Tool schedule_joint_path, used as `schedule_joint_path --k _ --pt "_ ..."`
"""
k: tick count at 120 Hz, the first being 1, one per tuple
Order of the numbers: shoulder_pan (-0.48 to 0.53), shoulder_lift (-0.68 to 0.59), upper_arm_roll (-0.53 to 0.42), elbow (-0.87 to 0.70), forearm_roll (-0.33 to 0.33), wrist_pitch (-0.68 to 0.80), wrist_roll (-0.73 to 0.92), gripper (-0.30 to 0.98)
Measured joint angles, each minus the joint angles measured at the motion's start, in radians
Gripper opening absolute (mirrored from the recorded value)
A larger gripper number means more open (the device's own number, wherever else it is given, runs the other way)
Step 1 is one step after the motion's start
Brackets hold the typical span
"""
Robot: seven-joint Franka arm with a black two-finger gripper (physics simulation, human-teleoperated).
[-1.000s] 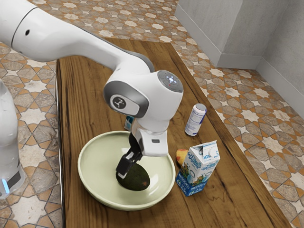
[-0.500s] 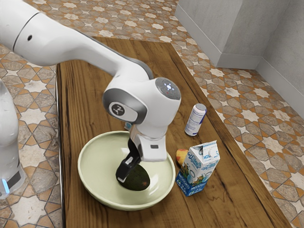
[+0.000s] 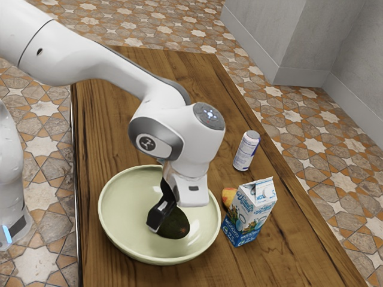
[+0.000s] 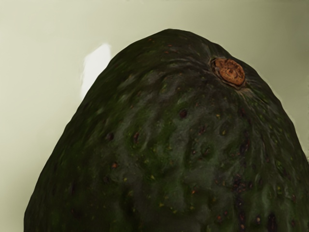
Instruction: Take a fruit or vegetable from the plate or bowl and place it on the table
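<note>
One wooden bench [image 3: 108,131] carries a broad pale green bowl [image 3: 119,209], with a blue and white carton [image 3: 248,215] near it toward the exterior view's right and a slimmer can [image 3: 246,150] beyond. Inside the bowl is the dark avocado [image 3: 175,224], the jaws down at it, though from this angle I can't fairly tell whether they're wide, narrow or holding it. Beside the carton sits a small, partly hidden yellow-red fruit [image 3: 228,197].

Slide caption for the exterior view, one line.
Franka gripper at an avocado in a pale green bowl, carton nearby.
</note>
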Motion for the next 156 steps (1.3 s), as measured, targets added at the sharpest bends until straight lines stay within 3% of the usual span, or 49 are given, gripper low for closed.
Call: schedule_joint_path --k 43,77,107,134,156 --pt "0.014 0.000 -0.022 -0.014 0.003 0.031 -0.013 0.47" --pt "0.022 0.005 -0.008 0.047 0.012 0.014 -0.021 0.40" --pt "0.030 0.002 0.276 0.251 0.033 -0.115 0.045 0.39" --pt "0.032 0.000 0.673 0.294 0.079 -0.198 0.163 0.40" --pt "0.038 0.007 0.754 0.295 0.117 -0.221 0.247 0.39"
